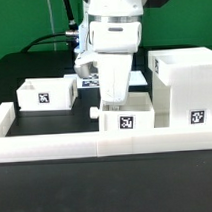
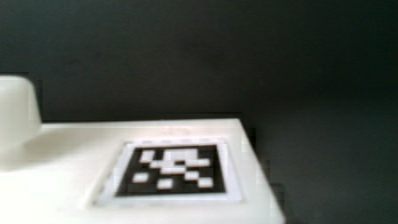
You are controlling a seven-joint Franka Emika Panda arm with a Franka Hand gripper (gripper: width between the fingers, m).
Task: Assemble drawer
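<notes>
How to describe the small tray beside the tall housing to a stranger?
Start at the tall housing on the exterior view's right. Beside it, by the low front wall, sits a small open tray. Unlike the other tray, at that view's left, it lies under the gripper.

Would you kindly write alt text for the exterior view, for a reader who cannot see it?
A white robot arm's gripper reaches down to a small tagged white tray at centre, its jaws indistinct. A second tray sits at the exterior view's left, the tall housing at its right, on a black table behind a low white wall.
</notes>
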